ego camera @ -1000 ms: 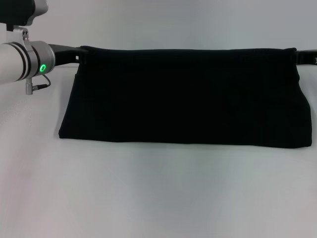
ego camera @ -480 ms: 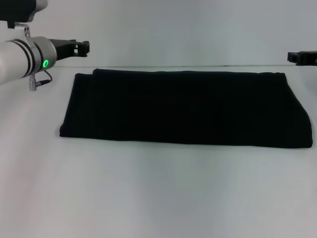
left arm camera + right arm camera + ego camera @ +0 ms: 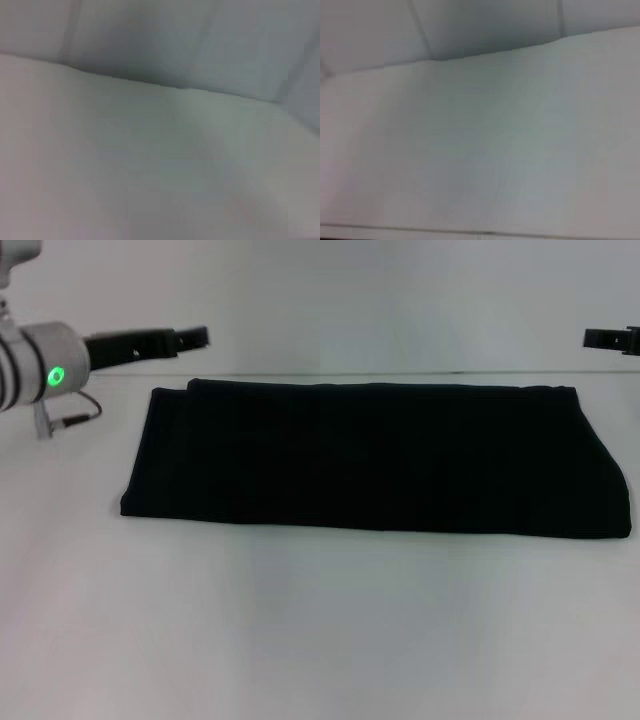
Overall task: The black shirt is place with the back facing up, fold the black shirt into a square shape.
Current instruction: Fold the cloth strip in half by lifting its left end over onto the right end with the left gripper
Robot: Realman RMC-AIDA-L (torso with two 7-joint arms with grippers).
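Black shirt (image 3: 375,458) lies flat on the white table (image 3: 320,630), folded into a wide band with its long edges running left to right. Left gripper (image 3: 195,336) hangs above and just beyond the band's far left corner, clear of the cloth; jaw state cannot be told. Right gripper (image 3: 610,338) hangs above and beyond the far right corner, also clear; jaw state cannot be told. Both wrist views show bare table and grey panels beyond its edge.

table (image 3: 330,640) bare near side: open passage | black shirt (image 3: 375,455) spans centre, flat, low
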